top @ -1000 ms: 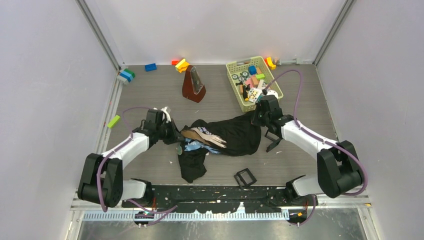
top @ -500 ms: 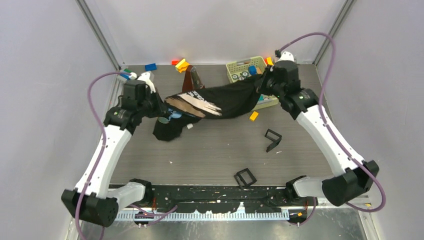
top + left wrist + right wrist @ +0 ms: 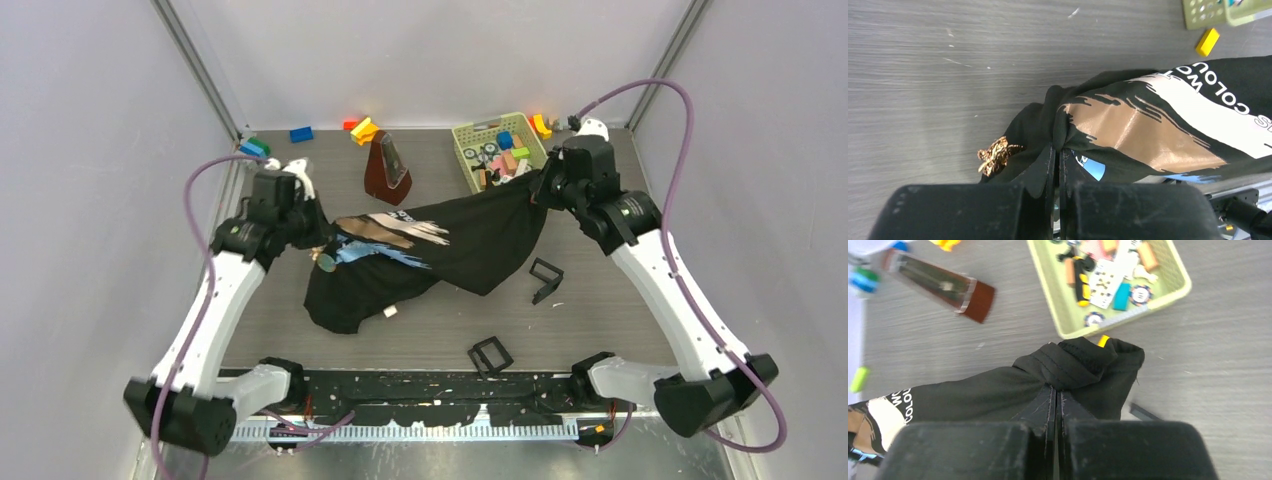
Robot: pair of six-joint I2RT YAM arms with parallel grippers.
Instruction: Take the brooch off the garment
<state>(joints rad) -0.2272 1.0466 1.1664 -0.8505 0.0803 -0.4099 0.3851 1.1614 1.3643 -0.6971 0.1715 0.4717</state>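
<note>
Above the worktop [image 3: 600, 300], my left arm [image 3: 215, 300] and right arm [image 3: 660, 270] are raised; left jaws and right jaws clamp opposite ends of limp black printed garment [image 3: 470, 245]. Gold filigree brooch [image 3: 995, 155] sits on fabric beside left jaws.

You have the T-shirt [image 3: 470, 245] strung between the left gripper [image 3: 1057, 152] and right gripper [image 3: 1055, 390], with the brooch [image 3: 996, 155] at its left end, the metronome [image 3: 387, 170] behind its middle and the basket [image 3: 462, 150] behind its right end.
</note>
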